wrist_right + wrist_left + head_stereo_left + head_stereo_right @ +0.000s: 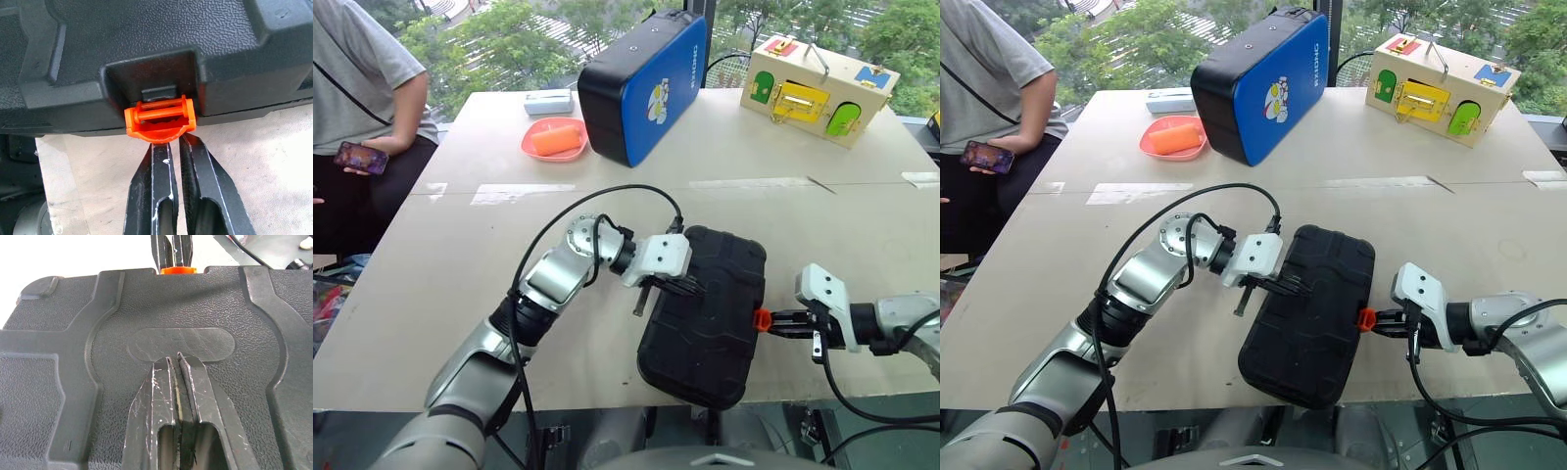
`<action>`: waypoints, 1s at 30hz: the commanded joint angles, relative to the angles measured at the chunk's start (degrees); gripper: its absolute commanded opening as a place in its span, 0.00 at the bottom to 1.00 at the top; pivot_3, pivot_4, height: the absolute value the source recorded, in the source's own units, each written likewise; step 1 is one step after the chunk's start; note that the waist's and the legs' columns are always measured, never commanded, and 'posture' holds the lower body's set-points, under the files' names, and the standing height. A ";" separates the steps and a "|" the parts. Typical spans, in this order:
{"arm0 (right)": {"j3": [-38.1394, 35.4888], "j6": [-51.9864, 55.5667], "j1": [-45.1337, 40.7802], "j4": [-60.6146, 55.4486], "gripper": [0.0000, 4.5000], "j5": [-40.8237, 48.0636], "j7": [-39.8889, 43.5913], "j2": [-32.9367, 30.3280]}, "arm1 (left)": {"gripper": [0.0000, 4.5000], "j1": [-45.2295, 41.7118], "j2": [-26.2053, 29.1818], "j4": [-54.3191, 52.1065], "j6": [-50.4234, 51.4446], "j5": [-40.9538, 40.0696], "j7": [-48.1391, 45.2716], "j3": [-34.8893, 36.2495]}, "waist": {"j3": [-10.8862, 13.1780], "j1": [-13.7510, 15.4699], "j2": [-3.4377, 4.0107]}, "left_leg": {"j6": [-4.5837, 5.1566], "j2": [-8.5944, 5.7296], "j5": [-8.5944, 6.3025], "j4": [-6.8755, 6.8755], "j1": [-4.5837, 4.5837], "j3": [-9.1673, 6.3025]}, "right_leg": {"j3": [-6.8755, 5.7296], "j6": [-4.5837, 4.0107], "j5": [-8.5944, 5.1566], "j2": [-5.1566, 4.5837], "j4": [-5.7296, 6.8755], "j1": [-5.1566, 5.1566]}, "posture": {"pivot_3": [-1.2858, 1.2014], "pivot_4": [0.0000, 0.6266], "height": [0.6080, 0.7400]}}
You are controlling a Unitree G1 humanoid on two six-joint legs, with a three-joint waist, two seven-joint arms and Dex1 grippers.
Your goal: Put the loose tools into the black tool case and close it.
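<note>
Beige table (pixel 489 284) carrying closed black tool case (pixel 710 338), blue-and-black case (pixel 641 83), pink dish (pixel 553 140), wooden latch box (pixel 818 88).

black tool case (pixel 710 313), orange latch (pixel 160 120)

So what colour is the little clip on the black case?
Orange: the clip shows best in the right wrist view.
</note>
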 commanded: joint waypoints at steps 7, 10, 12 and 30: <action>0.65 0.19 -4.42 -9.93 0.00 5.94 2.20 1.59 | 0.01 3.13 -1.36 5.28 0.85 6.82 -0.12 -7.09 | -0.02 0.00 0.00 | 0.04 0.00 -0.03 0.01 0.00 0.00 | -0.01 0.00 0.00 -0.01 0.00 0.01 | 0.52 0.24 0.96; 1.88 -0.01 -4.47 -9.84 0.00 4.97 1.89 1.87 | 0.01 3.39 -1.24 5.07 0.93 6.84 -0.33 -7.03 | -0.04 -0.02 0.01 | 0.03 0.00 -0.02 0.00 0.00 -0.01 | -0.02 0.00 0.00 0.00 0.00 0.00 | 0.52 0.24 0.96; 2.86 -0.45 -4.81 -9.89 0.00 4.29 2.93 1.08 | 0.01 3.64 -1.14 4.96 0.93 6.93 -0.35 -7.05 | -0.08 -0.04 0.01 | 0.04 0.00 -0.02 0.00 0.00 -0.01 | -0.02 0.00 0.00 0.00 0.00 0.01 | 0.52 0.24 0.96; -0.89 -0.39 -6.58 -12.19 0.00 6.02 6.78 -2.17 | 0.01 4.85 -0.27 2.77 3.64 5.27 2.32 -2.81 | -0.23 -0.08 0.06 | 0.07 0.03 -0.04 -0.04 0.03 -0.03 | -0.02 0.00 0.00 0.01 -0.01 0.00 | 0.52 0.24 0.96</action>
